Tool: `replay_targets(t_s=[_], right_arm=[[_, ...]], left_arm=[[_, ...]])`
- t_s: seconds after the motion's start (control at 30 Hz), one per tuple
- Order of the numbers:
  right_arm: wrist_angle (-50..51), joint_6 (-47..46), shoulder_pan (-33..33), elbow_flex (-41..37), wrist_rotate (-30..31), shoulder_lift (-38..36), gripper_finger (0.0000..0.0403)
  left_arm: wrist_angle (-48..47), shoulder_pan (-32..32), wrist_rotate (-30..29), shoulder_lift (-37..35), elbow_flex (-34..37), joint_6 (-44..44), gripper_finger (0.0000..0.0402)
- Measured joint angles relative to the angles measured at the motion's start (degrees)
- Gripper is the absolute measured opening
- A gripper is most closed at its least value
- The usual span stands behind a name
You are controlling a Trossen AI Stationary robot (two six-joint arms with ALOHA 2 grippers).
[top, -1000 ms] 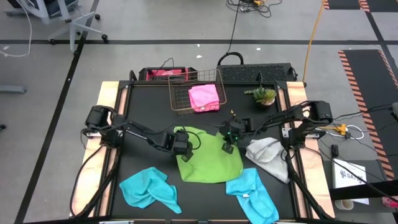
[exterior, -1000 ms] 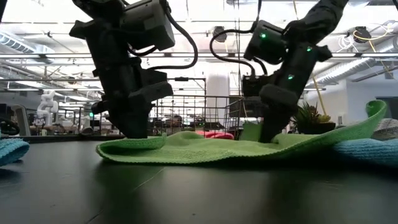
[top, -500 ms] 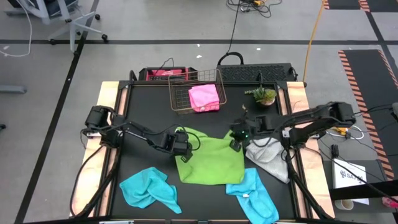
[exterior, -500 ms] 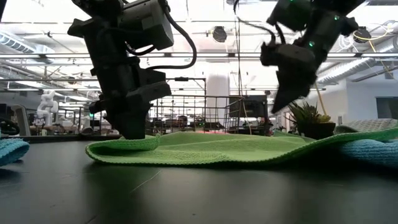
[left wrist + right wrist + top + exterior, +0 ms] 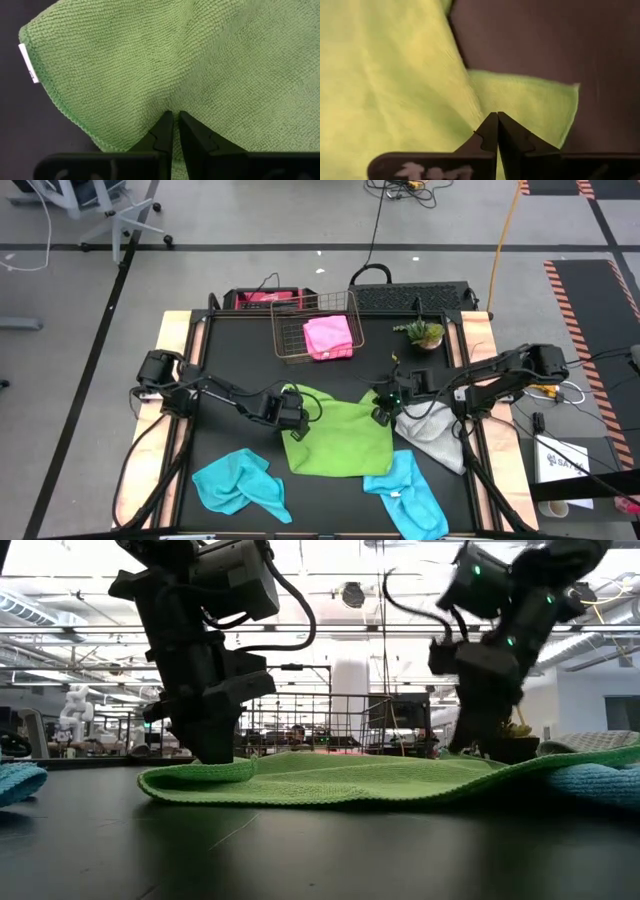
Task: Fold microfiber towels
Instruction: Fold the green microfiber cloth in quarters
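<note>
We see a big black bench [image 5: 330, 500] with the green towel [image 5: 340, 435] spread out in the middle of it. Two blue towels lie near the front edge, one [image 5: 240, 483] on the left and one [image 5: 408, 492] on the right, and the grey towel [image 5: 432, 430] sits just beside the green one. The pink towel [image 5: 328, 337] rests in a wire basket [image 5: 290, 340] at the back, near a small plant [image 5: 424, 333]. We think the step in hand is folding the green towel. The left claw [image 5: 292, 420] is pinching the towel's left edge, and the left wrist view shows its tips nipped tight on the cloth. The right claw [image 5: 381, 412] is at the towel's far right corner, clenched, but no cloth is caught in it. The next move, we guess, needs a sure hold on that corner, then a lift across. The low view shows the towel lying almost flat with a rolled left edge, which the high view hides.
</note>
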State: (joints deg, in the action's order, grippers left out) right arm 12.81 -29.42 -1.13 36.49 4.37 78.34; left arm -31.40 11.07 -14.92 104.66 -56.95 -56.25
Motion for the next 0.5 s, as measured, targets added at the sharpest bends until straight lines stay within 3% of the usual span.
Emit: replay_targets(t_s=[0.27,0.5], right_arm=[[-14.7,0.0,-0.2,-9.4,4.3,1.2,0.0000],[-16.0,2.1,-3.0,-12.4,10.8,0.6,0.0000]], left_arm=[[0.0,0.4,0.1,0.0,0.0,-0.9,0.0035],[-0.2,1.8,1.2,0.0,0.0,-2.4,0.0035]])
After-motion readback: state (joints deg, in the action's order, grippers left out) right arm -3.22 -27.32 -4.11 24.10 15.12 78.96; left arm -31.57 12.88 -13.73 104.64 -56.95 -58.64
